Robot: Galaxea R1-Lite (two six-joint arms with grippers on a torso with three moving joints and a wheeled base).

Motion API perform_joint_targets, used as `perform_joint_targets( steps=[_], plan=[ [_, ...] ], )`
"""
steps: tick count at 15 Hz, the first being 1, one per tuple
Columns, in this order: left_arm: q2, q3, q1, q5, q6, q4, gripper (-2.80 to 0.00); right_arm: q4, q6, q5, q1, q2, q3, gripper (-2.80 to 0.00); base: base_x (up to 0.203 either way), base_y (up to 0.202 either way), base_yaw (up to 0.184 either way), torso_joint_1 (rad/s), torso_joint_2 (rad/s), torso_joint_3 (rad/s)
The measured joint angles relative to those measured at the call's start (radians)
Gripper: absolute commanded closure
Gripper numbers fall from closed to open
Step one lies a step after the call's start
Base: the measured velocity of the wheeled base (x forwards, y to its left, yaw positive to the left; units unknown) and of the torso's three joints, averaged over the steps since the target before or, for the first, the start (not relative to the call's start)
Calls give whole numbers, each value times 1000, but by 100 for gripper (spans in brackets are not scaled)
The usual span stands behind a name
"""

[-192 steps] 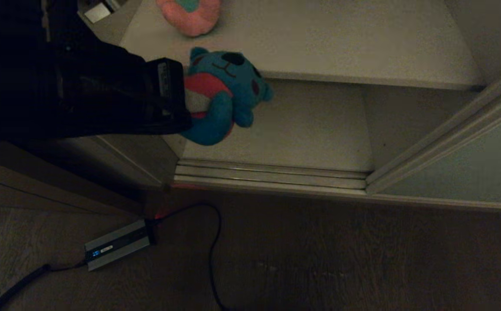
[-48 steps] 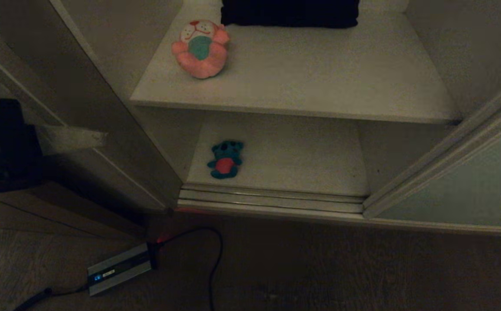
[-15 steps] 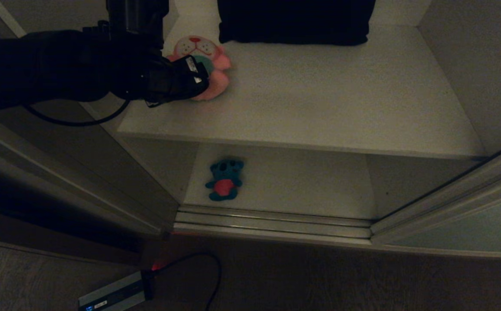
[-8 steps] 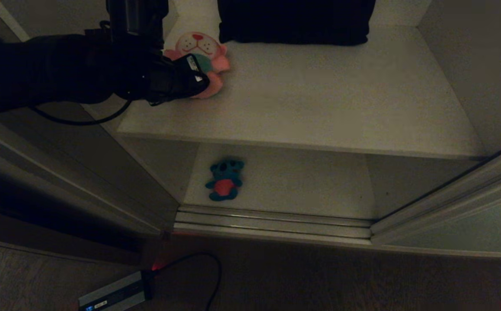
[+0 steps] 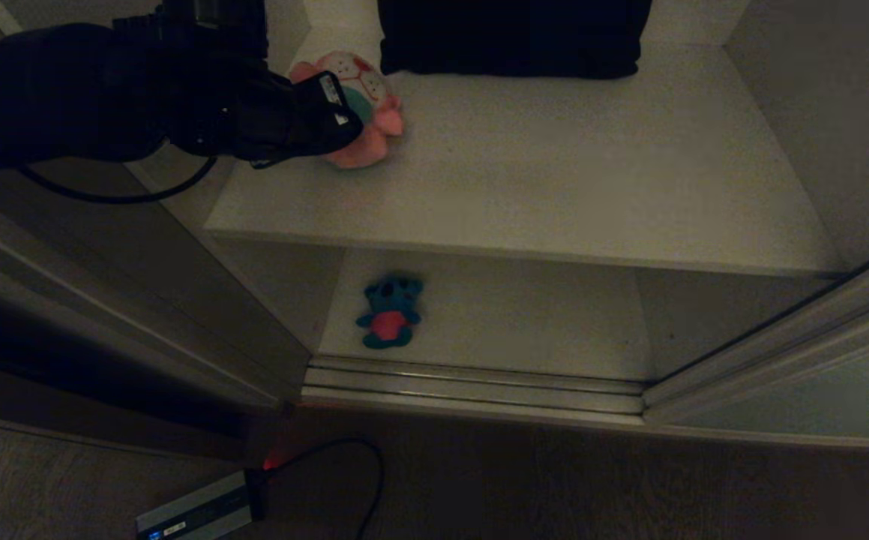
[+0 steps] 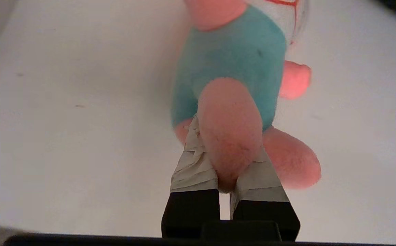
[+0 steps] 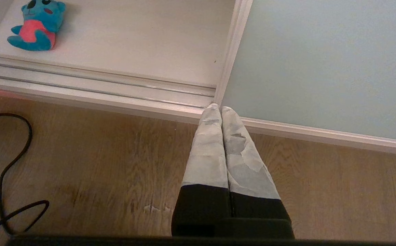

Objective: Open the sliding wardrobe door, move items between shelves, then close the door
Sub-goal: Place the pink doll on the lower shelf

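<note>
Our left pincer (image 6: 223, 160) clamps one leg of the pink plush toy with a teal body (image 6: 232, 68), low on the upper off-white shelf (image 5: 554, 187), so it can lift clear. Our right pincer (image 7: 221, 112) hangs closed above the floor.

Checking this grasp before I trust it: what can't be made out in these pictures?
- Head view: left gripper fingertips, hidden by its own black body against the pink plush toy.
- Left wrist view: the toy's face, cut off by the edge.
- Head view: the dark folded cloth, cropped.
</note>
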Motion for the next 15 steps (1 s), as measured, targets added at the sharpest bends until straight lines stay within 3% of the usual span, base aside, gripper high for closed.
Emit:
perform_joint_targets(
  steps=[5,9,15],
  plan=[
    [-83,3,-64,3,67,10,0,0,0,0,0,0,0,0,0,0,0,0,0,0],
    [-146,6,-100,14,89,120,0,0,0,0,0,0,0,0,0,0,0,0,0,0],
    [-299,113,-143,17,218,185,0,0,0,0,0,0,0,0,0,0,0,0,0,0]
  ],
)
